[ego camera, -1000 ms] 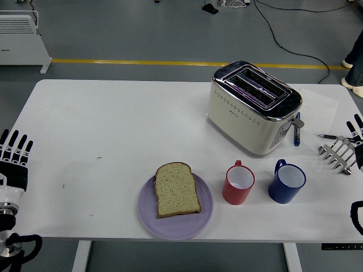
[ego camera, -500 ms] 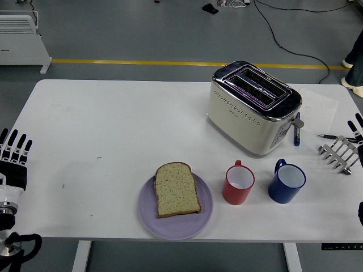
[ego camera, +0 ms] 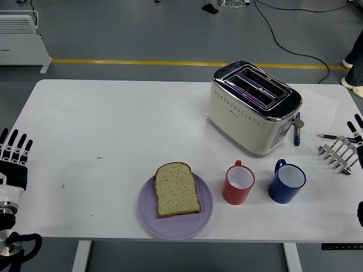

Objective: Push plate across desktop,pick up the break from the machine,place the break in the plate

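Note:
A slice of brown bread point(ego camera: 177, 190) lies flat on the lilac plate point(ego camera: 198, 220) near the table's front edge, left of centre. The cream and chrome toaster point(ego camera: 253, 107) stands at the back right with both slots empty. My left hand point(ego camera: 14, 152) rests at the far left edge, fingers straight and spread, holding nothing. Only the fingertips of my right hand point(ego camera: 357, 127) show at the far right edge, extended and empty. Both hands are far from the plate and the toaster.
A red mug point(ego camera: 238, 183) and a blue mug point(ego camera: 286, 181) stand right of the plate. A metal toast rack point(ego camera: 339, 153) and a pen point(ego camera: 327, 136) lie at the right edge, a blue marker point(ego camera: 296, 135) beside the toaster. A person's foot point(ego camera: 353, 79) shows at the top right.
My right hand has drawn back toward the right edge, so less of it shows. The left hand, bread and plate have not moved.

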Controlling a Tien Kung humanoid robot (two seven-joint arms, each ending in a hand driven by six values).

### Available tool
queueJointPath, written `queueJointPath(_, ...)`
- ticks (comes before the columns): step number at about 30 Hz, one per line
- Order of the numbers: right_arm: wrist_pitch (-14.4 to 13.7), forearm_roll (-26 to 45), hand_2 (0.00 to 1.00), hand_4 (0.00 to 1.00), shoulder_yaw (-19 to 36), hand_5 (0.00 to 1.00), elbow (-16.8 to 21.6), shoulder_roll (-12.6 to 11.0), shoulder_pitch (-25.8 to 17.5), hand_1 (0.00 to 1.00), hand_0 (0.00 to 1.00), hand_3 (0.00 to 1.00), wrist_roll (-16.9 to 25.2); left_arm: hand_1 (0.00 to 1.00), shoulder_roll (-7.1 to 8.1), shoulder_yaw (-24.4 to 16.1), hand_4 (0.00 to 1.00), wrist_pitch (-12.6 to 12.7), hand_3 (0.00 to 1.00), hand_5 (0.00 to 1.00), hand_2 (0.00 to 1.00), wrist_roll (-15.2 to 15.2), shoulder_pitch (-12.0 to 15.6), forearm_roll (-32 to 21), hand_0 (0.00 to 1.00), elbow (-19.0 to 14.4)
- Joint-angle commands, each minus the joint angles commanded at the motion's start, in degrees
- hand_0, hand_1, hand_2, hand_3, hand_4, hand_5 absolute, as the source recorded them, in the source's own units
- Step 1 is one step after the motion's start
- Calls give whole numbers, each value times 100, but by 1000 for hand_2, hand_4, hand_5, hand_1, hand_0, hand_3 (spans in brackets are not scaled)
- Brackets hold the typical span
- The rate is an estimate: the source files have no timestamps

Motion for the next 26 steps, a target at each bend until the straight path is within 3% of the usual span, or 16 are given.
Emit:
queueJointPath(11, 8, 2, 777, 535, -2, 558, -13, 14, -31, 766, 786, 783, -12, 773, 0, 28, 546, 75, 735, 998, 761, 115, 23, 114, 812, -26)
queueJointPath(26, 23, -19, 776, 533, -31, 562, -51, 40, -57, 765, 785, 780, -34, 773, 0, -90, 540, 444, 737, 998, 764, 775, 55, 368, 812, -323)
